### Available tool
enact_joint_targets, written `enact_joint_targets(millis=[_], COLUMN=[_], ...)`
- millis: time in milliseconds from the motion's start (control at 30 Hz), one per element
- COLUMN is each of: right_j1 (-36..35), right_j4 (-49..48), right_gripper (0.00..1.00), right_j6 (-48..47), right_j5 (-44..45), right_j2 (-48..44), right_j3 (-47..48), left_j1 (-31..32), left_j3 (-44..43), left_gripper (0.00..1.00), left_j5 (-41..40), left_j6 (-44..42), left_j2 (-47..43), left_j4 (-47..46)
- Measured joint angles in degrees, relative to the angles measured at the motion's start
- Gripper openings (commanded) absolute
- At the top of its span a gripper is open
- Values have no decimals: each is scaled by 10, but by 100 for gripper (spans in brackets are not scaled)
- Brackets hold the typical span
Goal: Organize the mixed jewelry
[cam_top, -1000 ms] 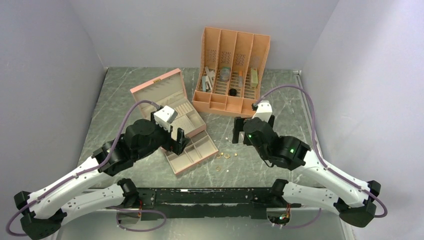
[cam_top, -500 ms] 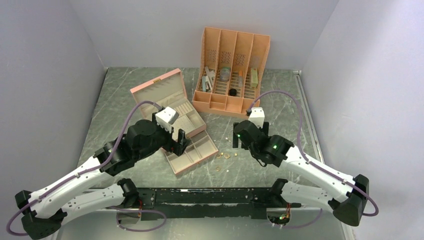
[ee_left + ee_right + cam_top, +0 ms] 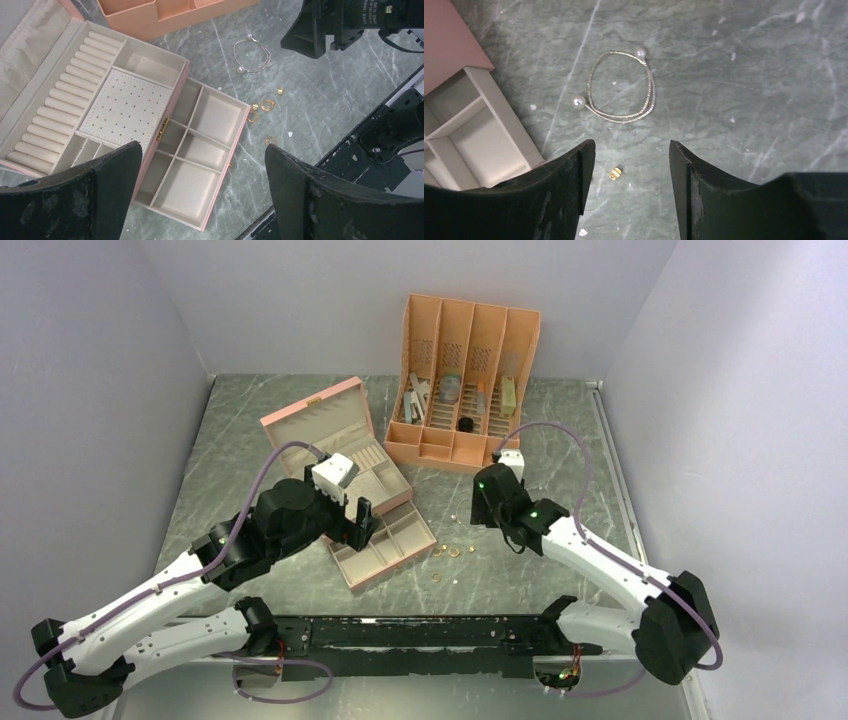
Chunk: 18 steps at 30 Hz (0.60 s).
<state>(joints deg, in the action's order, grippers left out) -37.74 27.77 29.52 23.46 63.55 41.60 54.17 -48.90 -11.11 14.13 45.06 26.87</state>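
Your left gripper [image 3: 199,155] hangs fully released above the open drawer [image 3: 215,117] of the pink jewelry box [image 3: 125,102]. The gold pieces [image 3: 267,104] lie loose on the table [image 3: 320,105] just right of that drawer. Your right gripper [image 3: 631,150] stands parted and empty, with one gold stud [image 3: 615,173] on the table below its fingers. The pearl-tipped bracelet [image 3: 621,87] lies just beyond.

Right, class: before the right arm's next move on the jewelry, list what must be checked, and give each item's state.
1. Right pincer open: ok.
2. Gold stud inside its gap: not yet.
3. Pearl bracelet apart from the fingertips: ok.
4. Box drawer pulled out, visible compartments bare: ok.
5. Left pincer open, holding nothing: ok.
6. Fingertips low enough to grip the stud: not yet.
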Motion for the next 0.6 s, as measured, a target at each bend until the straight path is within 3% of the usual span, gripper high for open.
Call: enact_joint_targets(millis=[600], right_j1=[10], right_j4=[-118], right_gripper=[50], right_j6=[-33], right_j5=[-129], right_j2=[133], right_j3=[0], left_j1=[0], left_j3=[0], left_gripper=[98], left_j5=[-5], left_j6=[-4], left_j2=[1], left_j4=[2])
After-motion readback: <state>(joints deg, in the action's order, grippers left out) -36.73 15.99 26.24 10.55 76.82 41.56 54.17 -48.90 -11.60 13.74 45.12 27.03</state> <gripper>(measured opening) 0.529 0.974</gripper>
